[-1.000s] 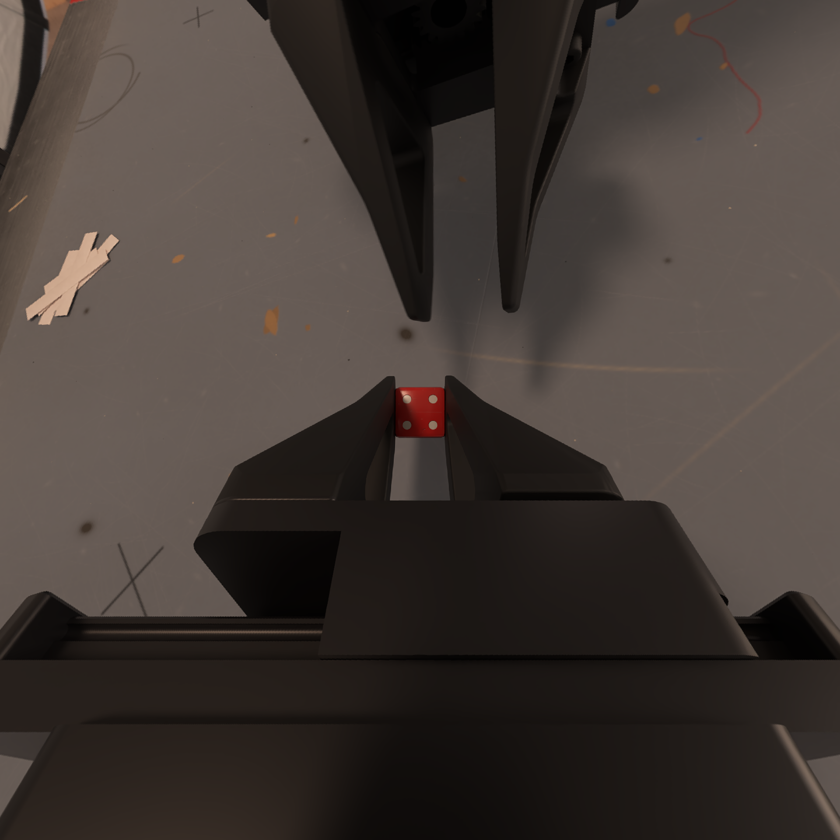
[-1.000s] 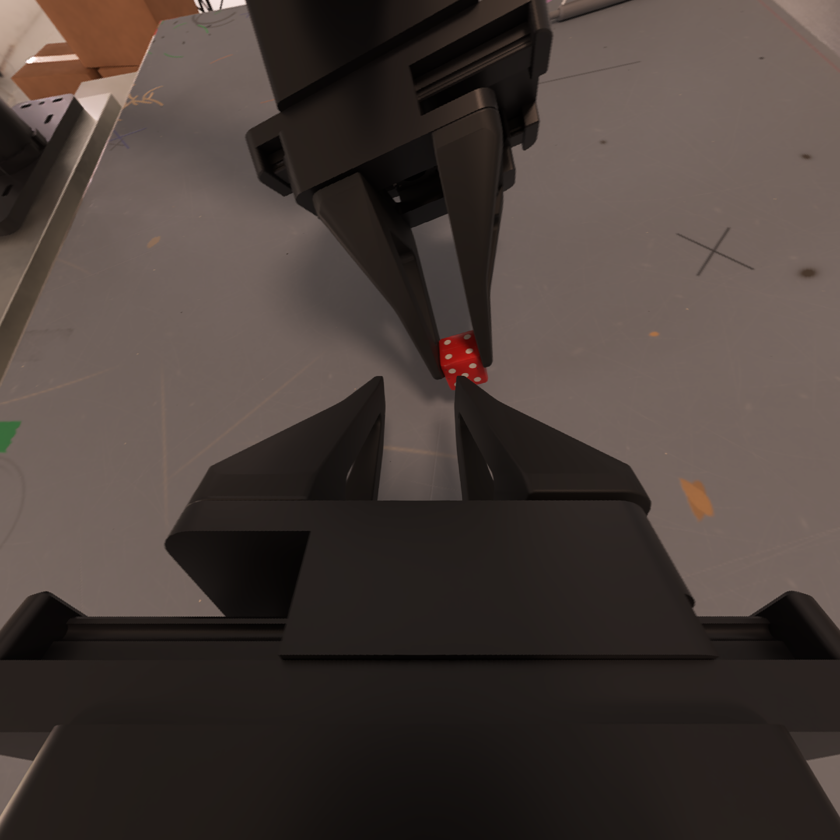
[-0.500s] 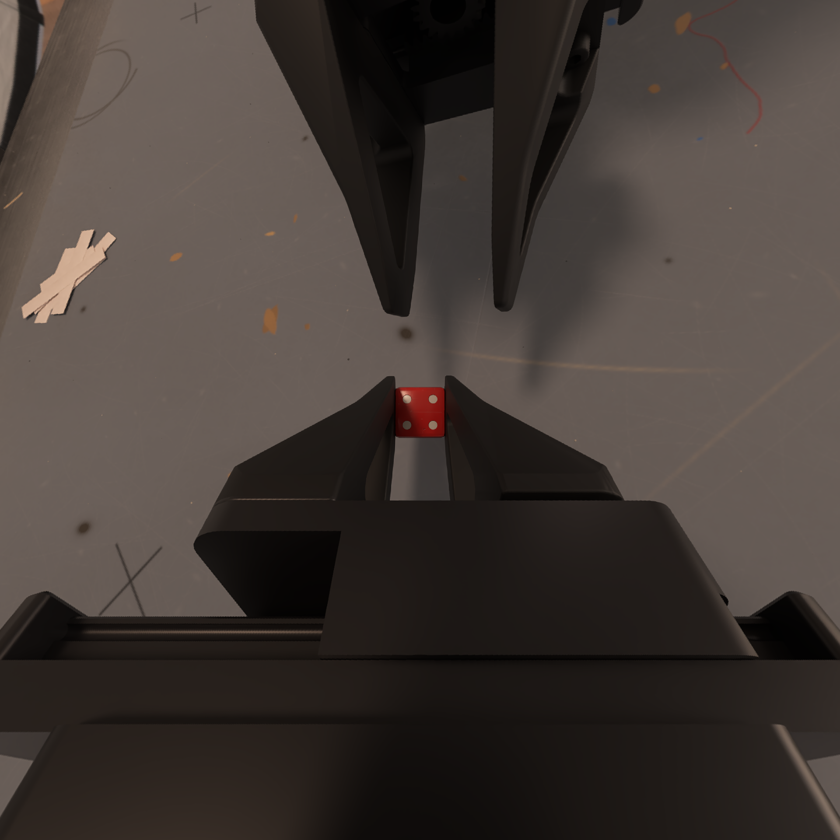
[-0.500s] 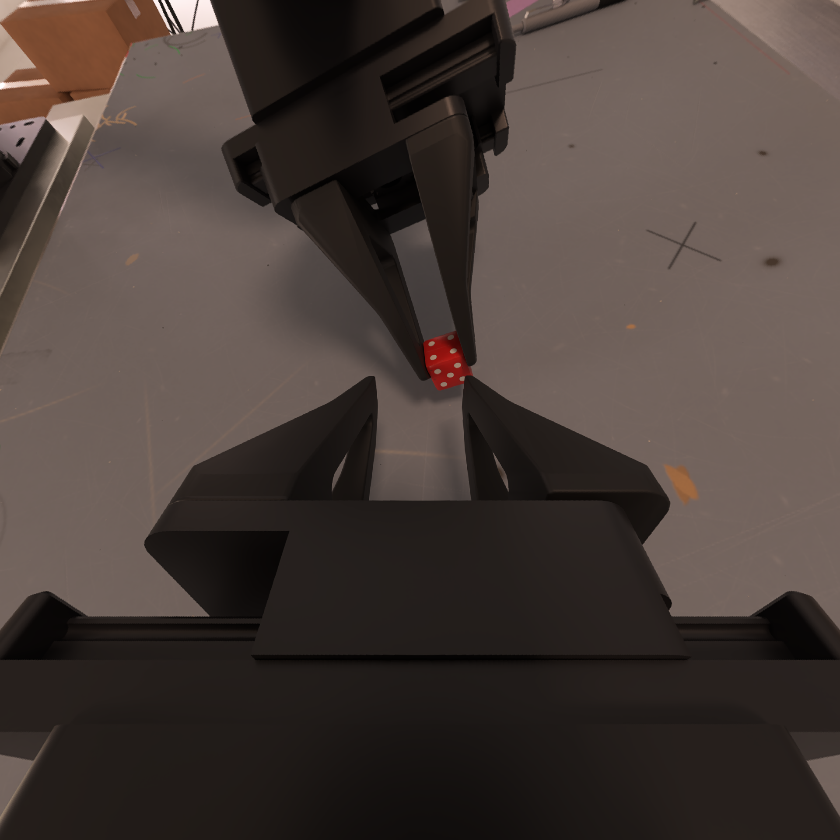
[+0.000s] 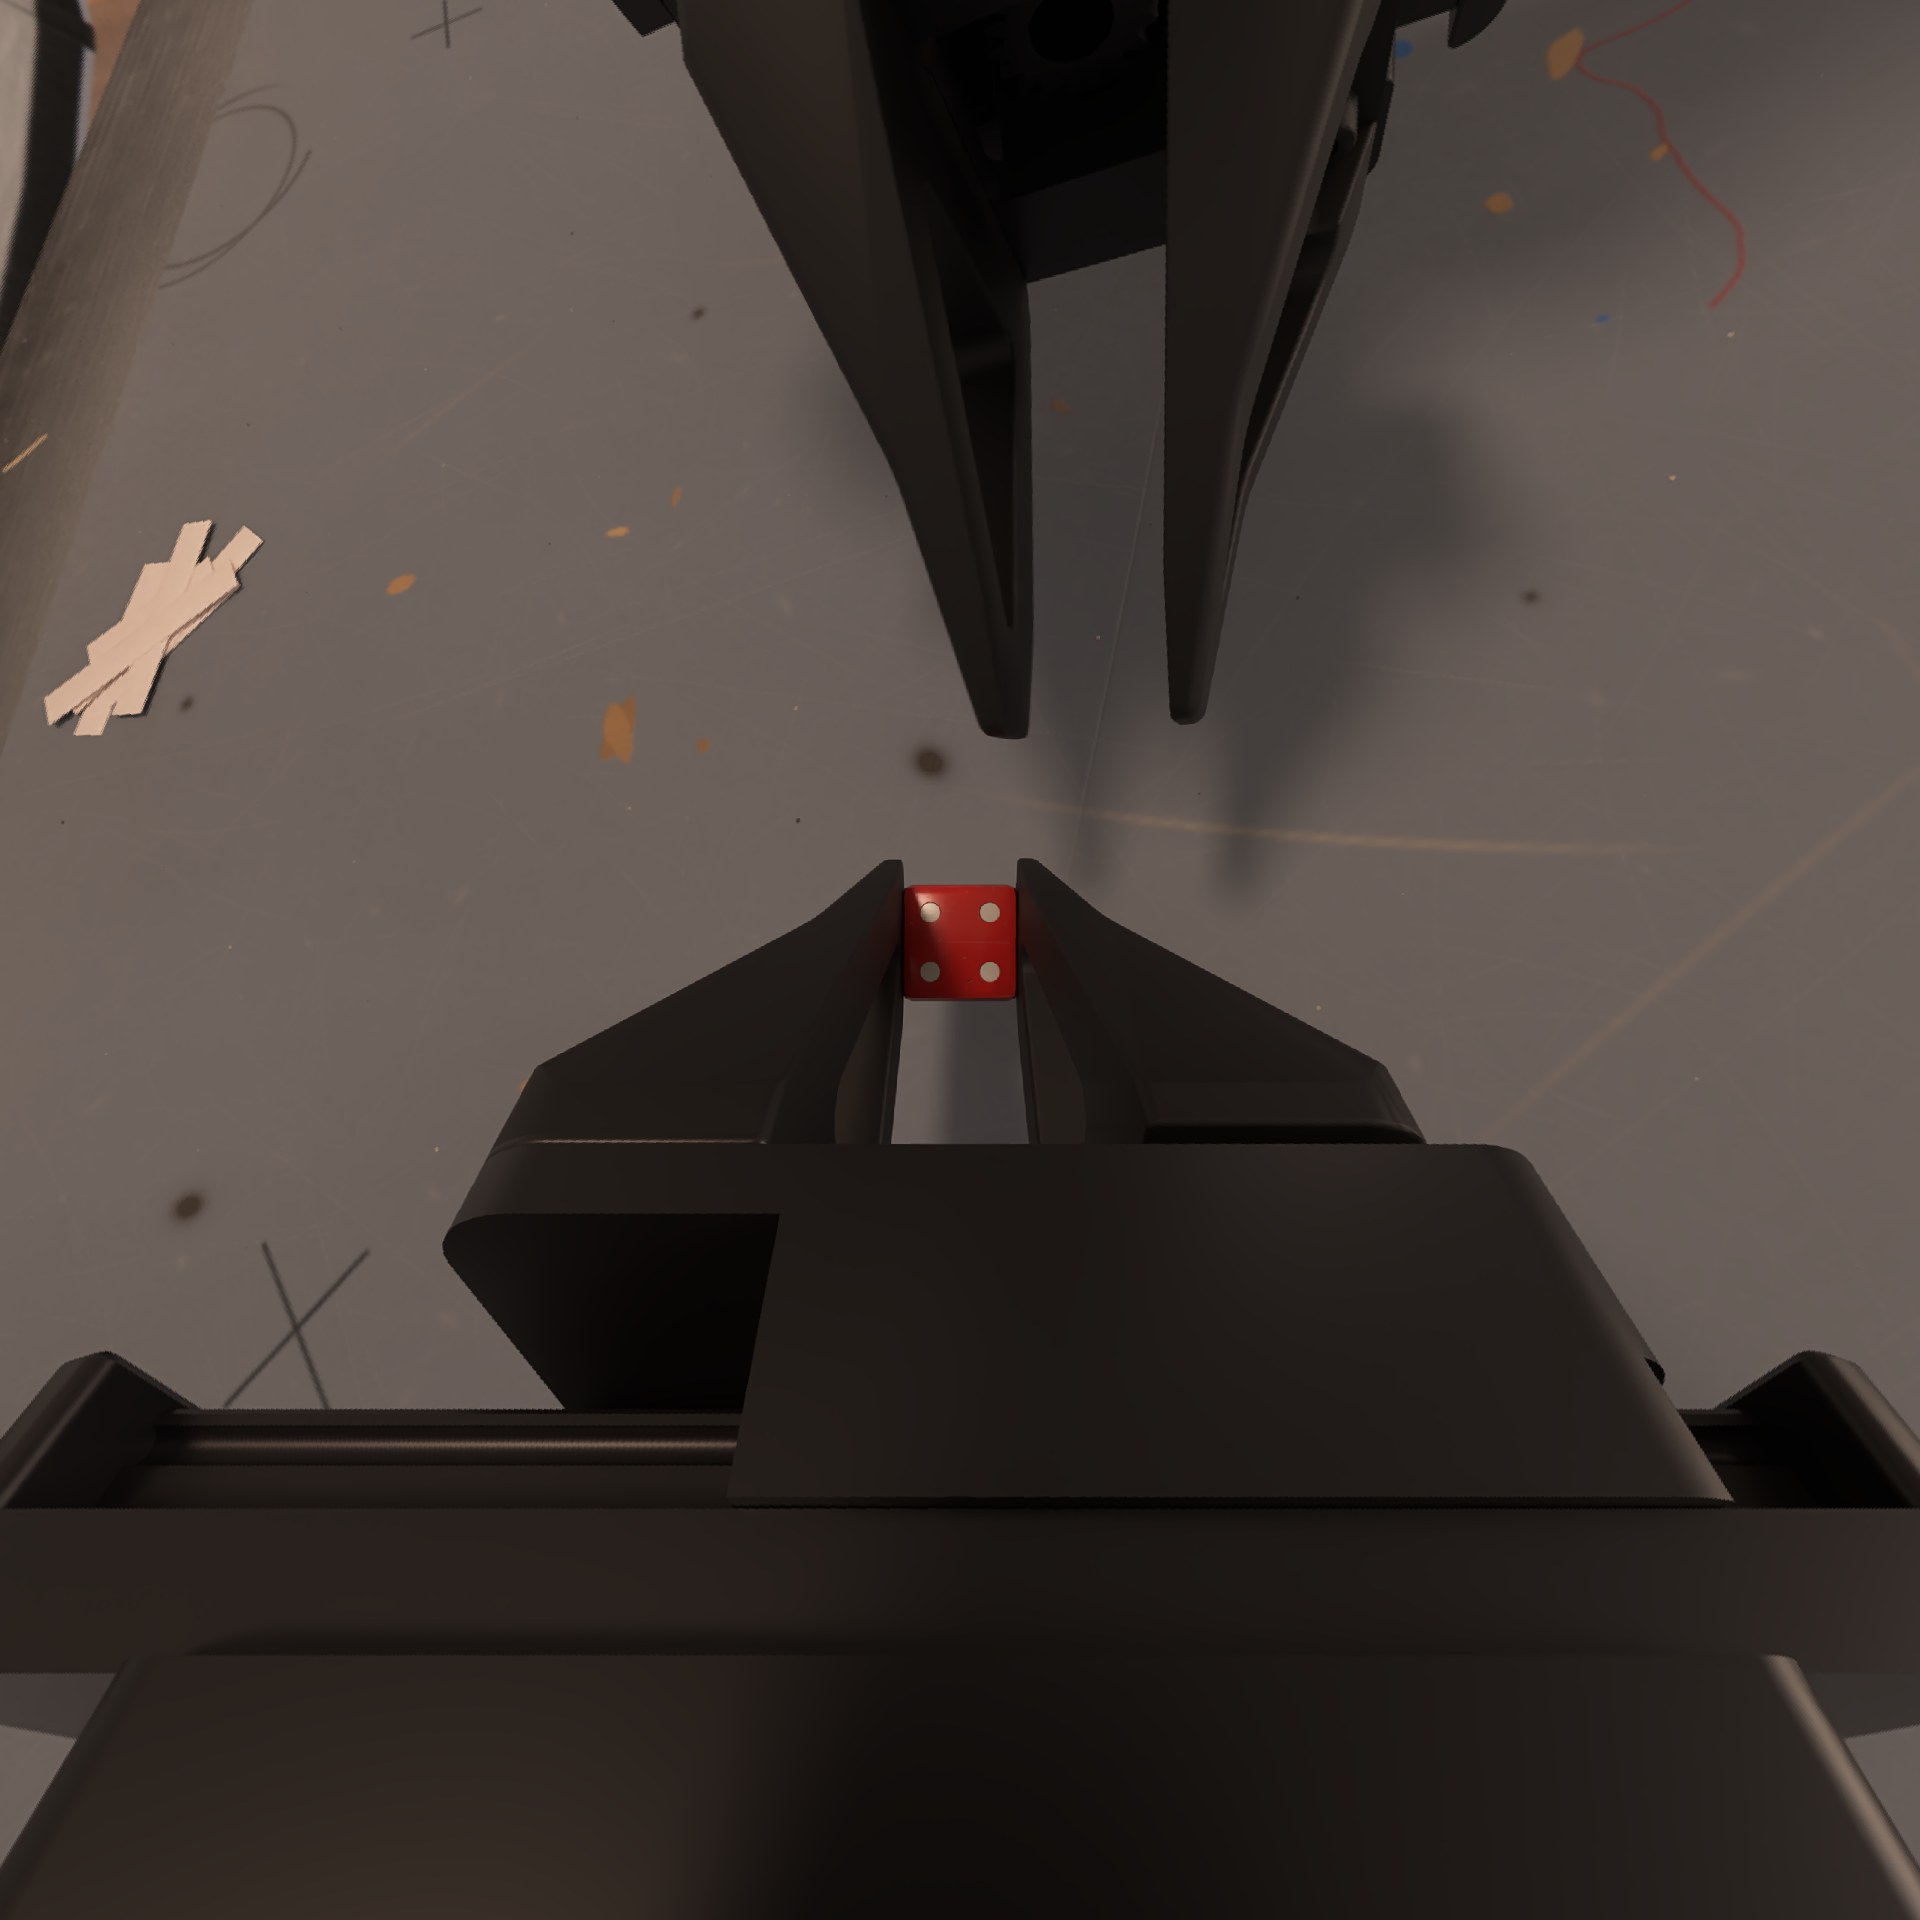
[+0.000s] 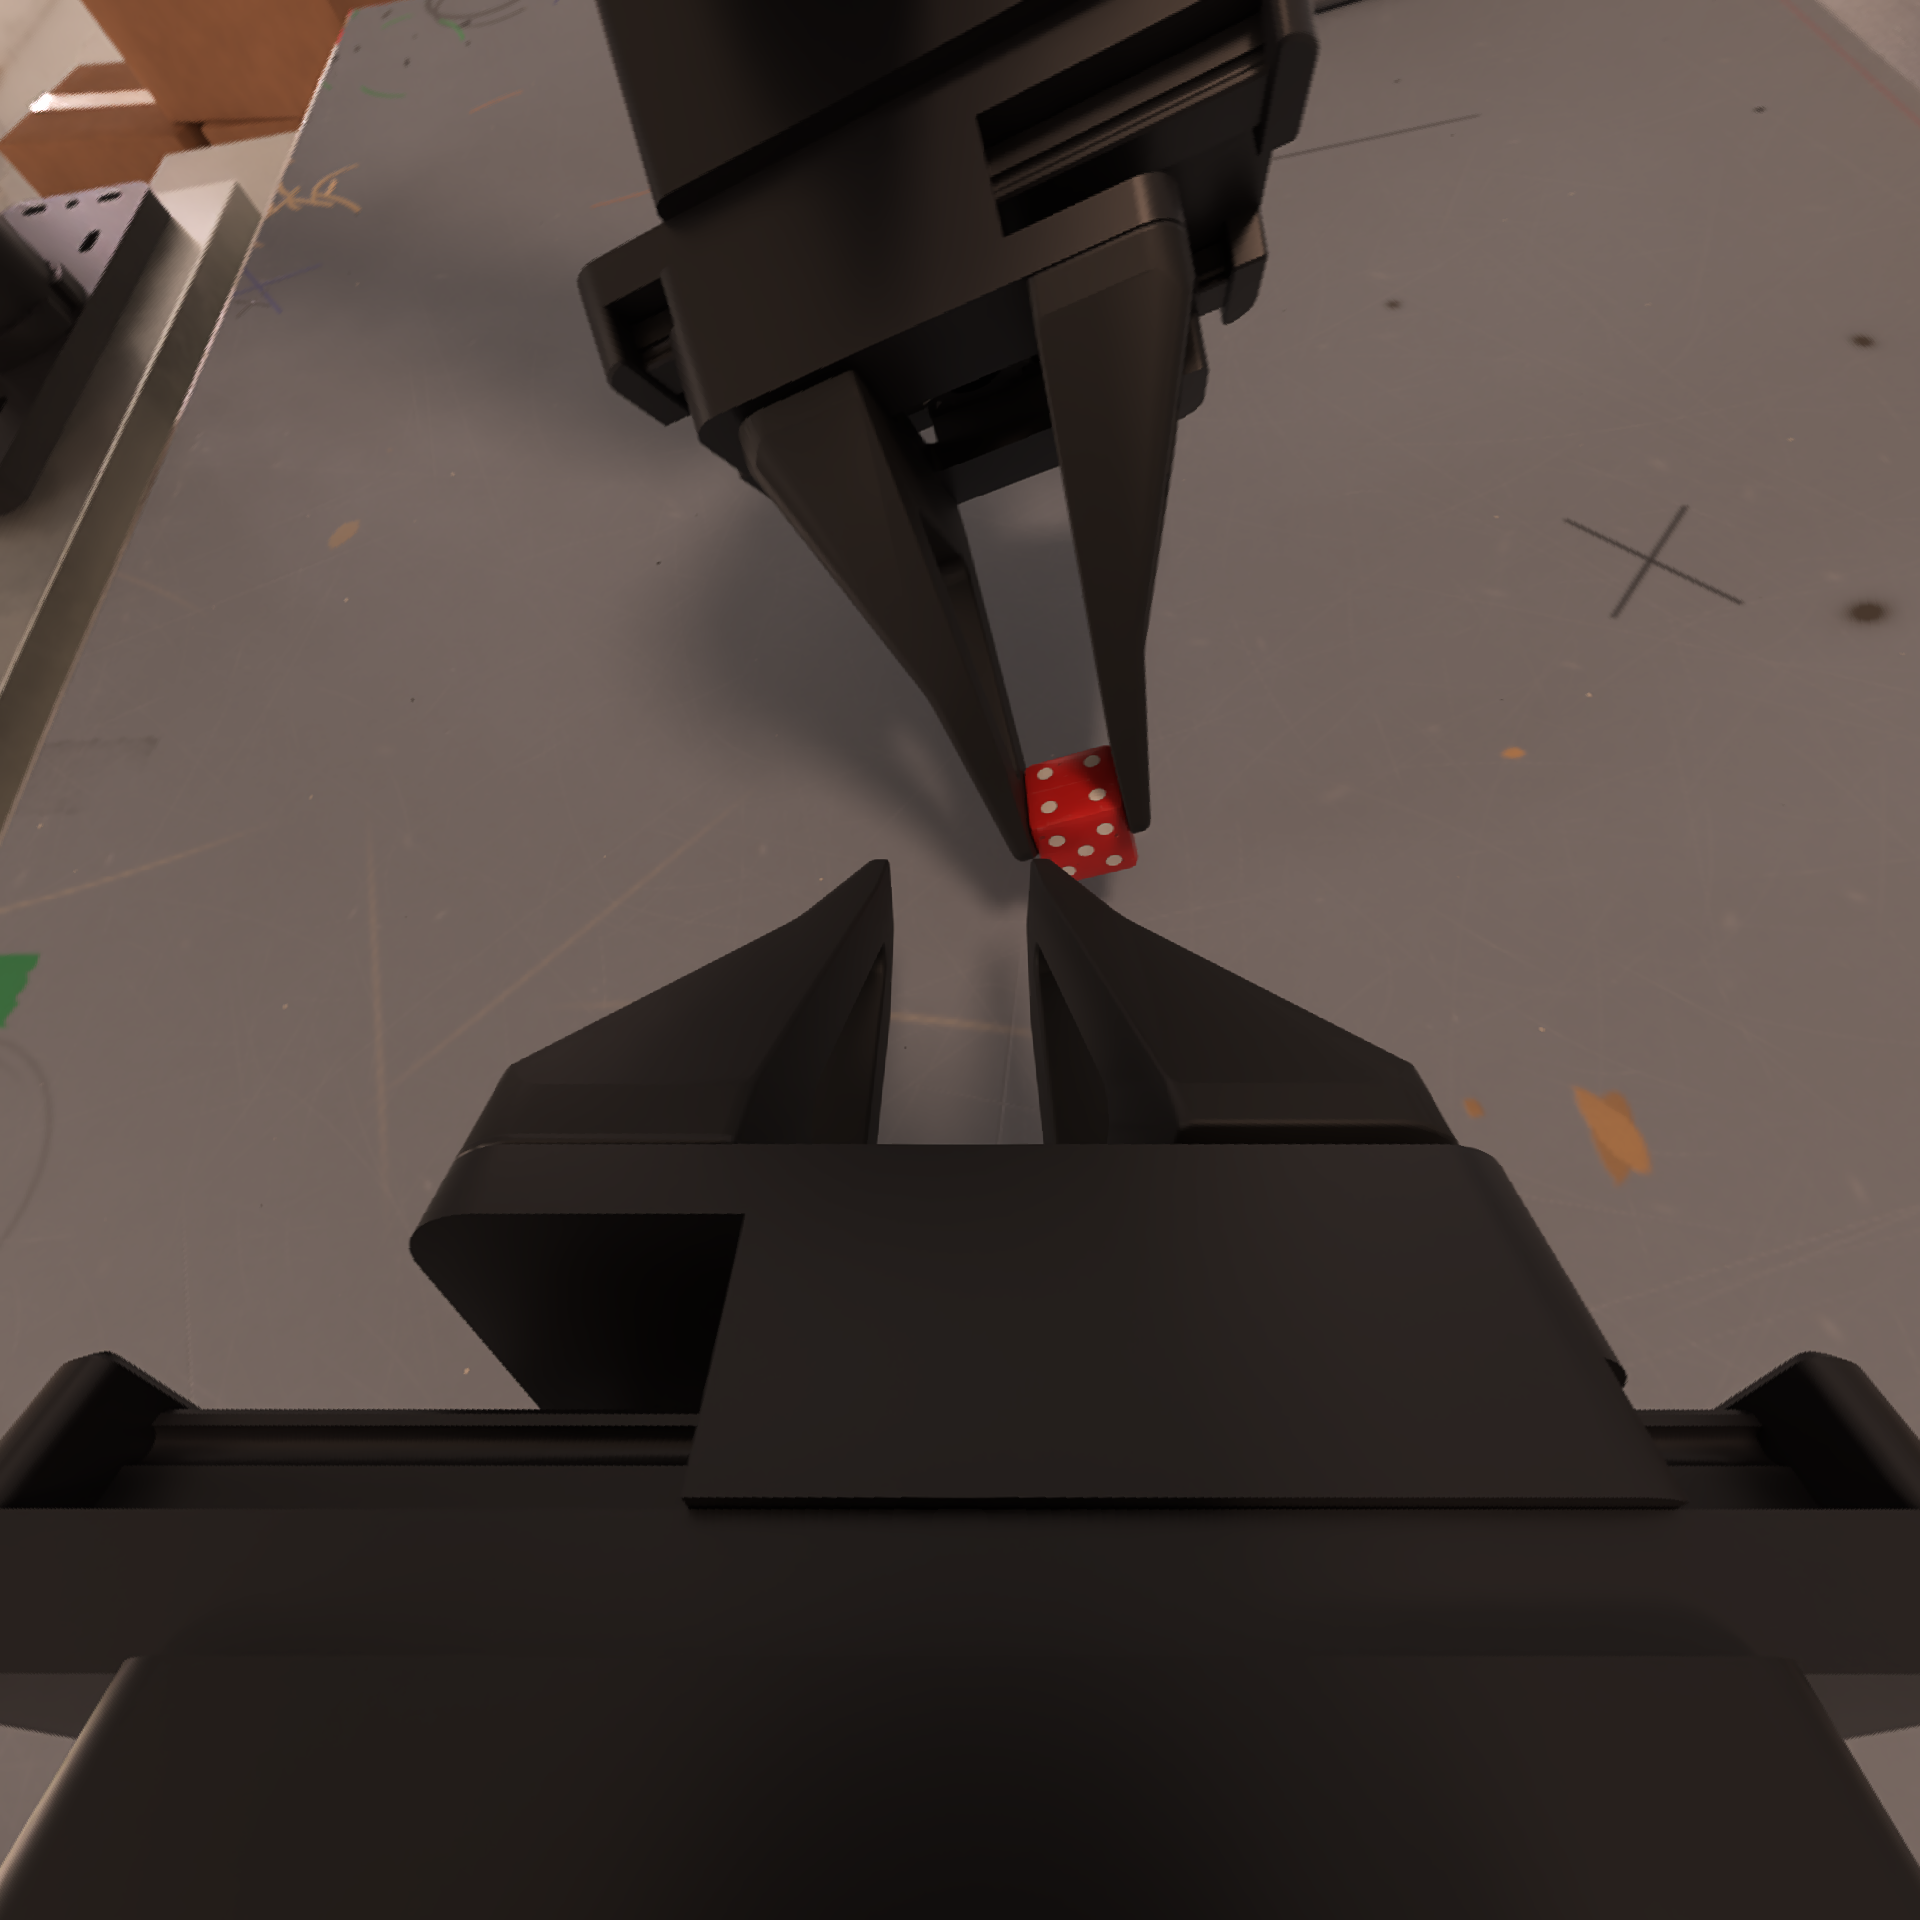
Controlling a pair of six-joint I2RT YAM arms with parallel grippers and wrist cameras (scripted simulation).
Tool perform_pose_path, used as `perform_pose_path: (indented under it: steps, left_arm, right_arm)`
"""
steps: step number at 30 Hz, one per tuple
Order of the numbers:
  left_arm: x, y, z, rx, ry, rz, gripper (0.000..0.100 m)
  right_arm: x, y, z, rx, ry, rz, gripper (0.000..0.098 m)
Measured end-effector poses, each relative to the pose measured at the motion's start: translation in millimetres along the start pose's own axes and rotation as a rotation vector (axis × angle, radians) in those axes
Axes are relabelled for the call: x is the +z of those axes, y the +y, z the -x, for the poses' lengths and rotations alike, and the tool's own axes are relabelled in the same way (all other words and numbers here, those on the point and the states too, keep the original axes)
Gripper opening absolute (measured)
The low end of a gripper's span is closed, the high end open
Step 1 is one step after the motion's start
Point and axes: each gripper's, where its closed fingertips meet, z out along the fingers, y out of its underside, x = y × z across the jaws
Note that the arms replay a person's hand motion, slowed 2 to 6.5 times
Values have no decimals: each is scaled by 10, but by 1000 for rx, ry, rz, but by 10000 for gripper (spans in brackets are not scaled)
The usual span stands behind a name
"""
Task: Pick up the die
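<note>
The red die (image 5: 959, 940) with white pips sits clamped between the tips of my left gripper (image 5: 959, 873), four pips facing the camera. In the right wrist view the die (image 6: 1081, 810) shows between the left gripper's (image 6: 1081, 836) downward-pointing fingers, apparently held off the grey tabletop (image 6: 416, 675). My right gripper (image 6: 958, 868) is slightly open and empty, its tips just in front of and below the die, the right tip almost touching it. In the left wrist view the right gripper (image 5: 1093, 725) points toward the die from the far side with a small gap.
Pale tape strips (image 5: 145, 634) lie on the table at the left, near a raised metal rail (image 5: 94, 312). Pen crosses (image 5: 296, 1325) (image 6: 1652, 561) mark the surface. Cardboard boxes (image 6: 135, 104) and a black perforated mount (image 6: 62, 312) stand beyond the table's far left edge.
The right gripper's jaws widened half a second ago and have now narrowed again. The left gripper has kept its hold on the die, shifting only slightly relative to the right one.
</note>
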Motion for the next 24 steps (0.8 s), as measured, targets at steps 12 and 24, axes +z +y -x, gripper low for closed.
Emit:
perform_pose_path:
  steps: [12, 24]
  left_arm:
    - [1, 2, 3, -2, 2, 1, 178]
    - [2, 3, 2, -2, 2, 1, 178]
  right_arm:
    - [-21, 21, -61, 33, 37, 9, 286]
    - [-30, 1, -35, 28, 32, -11, 224]
